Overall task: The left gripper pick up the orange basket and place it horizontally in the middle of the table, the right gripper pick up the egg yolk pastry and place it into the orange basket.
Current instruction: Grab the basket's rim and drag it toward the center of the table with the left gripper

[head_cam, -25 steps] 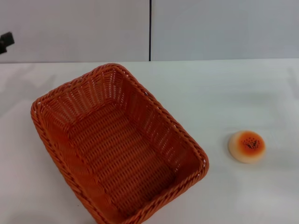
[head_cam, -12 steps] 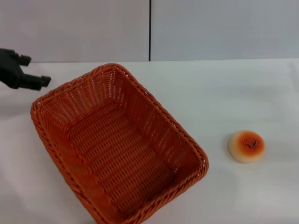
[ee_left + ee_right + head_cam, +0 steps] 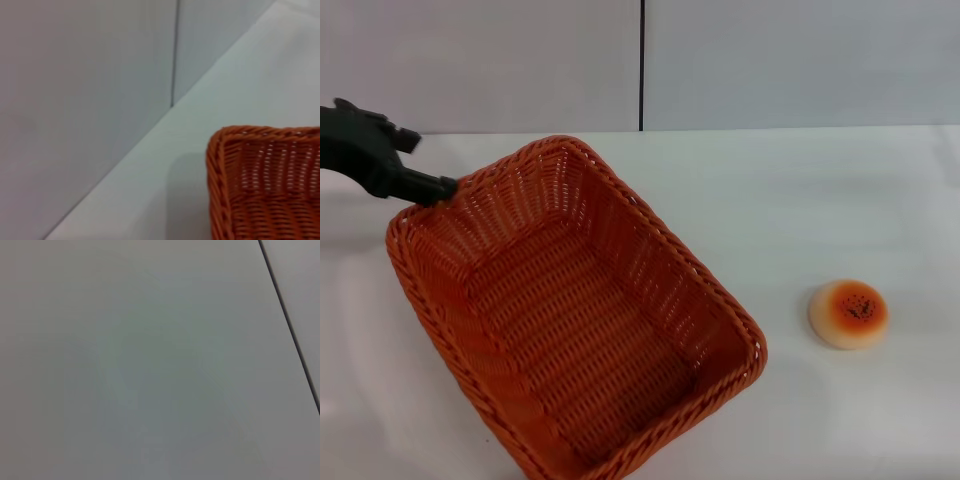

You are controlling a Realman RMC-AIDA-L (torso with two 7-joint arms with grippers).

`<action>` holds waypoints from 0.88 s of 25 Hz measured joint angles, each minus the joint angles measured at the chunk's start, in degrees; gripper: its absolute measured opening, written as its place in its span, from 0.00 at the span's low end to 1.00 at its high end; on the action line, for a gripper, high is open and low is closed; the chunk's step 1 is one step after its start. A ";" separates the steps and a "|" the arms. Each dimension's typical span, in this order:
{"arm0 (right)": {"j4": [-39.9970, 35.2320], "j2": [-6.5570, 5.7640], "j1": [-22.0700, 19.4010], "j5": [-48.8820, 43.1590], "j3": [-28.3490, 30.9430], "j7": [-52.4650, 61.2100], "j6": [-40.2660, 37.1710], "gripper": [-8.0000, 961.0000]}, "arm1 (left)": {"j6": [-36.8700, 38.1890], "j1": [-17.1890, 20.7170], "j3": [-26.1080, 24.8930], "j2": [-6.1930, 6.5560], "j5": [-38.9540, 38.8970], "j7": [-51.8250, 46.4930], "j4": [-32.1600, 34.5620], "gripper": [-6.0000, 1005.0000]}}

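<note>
Reaching with my left gripper (image 3: 438, 189) at the orange basket (image 3: 570, 310), tip at its far left rim corner; my fingers stand apart. Basket sits skewed on the table (image 3: 800, 200), empty. Egg yolk pastry (image 3: 848, 313) lies right of the basket, well apart. Step in hand: basket pickup, likely. Next: straddle the braided rim, clamp, then lift and turn it level. Right gripper out of sight

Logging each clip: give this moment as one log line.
left gripper at far-left rim of woven orange basket | round sesame-topped egg yolk pastry on white table, right of basket
</note>
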 joint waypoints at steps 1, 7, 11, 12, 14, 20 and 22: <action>0.00 0.01 0.03 0.02 0.00 0.00 0.00 0.58 | 0.00 0.00 0.00 0.00 0.00 0.00 0.00 0.80; 0.07 0.04 0.33 0.06 0.00 0.00 1.27 0.58 | -7.84 2.10 7.46 -0.32 -0.19 -2.01 -3.20 0.80; 0.08 0.05 0.34 0.08 -0.03 -0.01 1.40 0.58 | -9.99 1.99 8.28 -0.32 -0.23 -1.65 -6.04 0.80; 0.08 0.05 0.23 0.08 -0.05 -0.01 1.41 0.58 | -11.16 1.68 8.75 -0.32 -0.24 -1.43 -7.37 0.80; 0.08 0.05 0.20 0.08 -0.06 -0.01 1.40 0.58 | -11.54 1.60 8.99 -0.31 -0.23 -1.41 -7.74 0.80; 0.24 0.05 0.03 0.08 -0.06 -0.03 1.39 0.58 | -12.77 1.52 12.97 -0.32 0.76 -1.84 -9.05 0.80; 0.33 0.05 0.01 0.08 -0.06 -0.27 1.41 0.58 | -13.61 1.51 14.11 -0.35 1.10 -2.03 -9.33 0.80</action>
